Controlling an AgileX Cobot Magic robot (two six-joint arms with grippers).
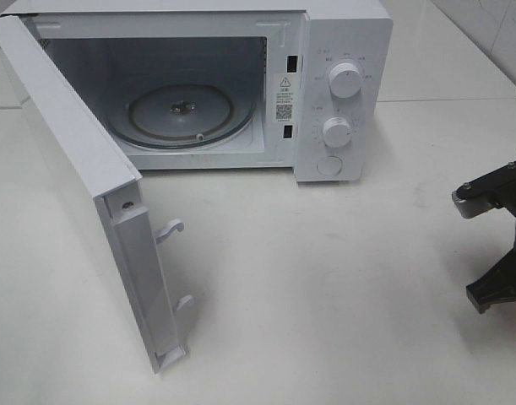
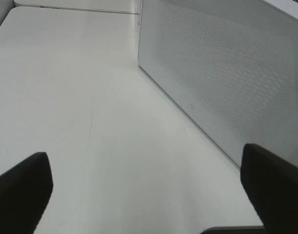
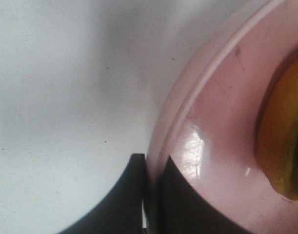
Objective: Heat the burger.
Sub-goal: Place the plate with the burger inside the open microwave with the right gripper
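The burger (image 3: 285,136) shows only in the right wrist view, as a golden-brown bun edge on a pink plate (image 3: 222,112). My right gripper (image 3: 151,195) is shut on the plate's rim, with one finger outside the rim and one inside. The plate rests on or just above the white table. In the exterior high view only the black end of my right arm (image 1: 494,194) shows at the right edge; the plate and burger are out of that frame. My left gripper (image 2: 149,195) is open and empty above the table, beside the microwave door (image 2: 227,73).
The white microwave (image 1: 342,84) stands at the back of the table. Its door (image 1: 72,169) is swung wide open toward the front left, with two latch hooks (image 1: 169,229) sticking out. The glass turntable (image 1: 181,114) inside is bare.
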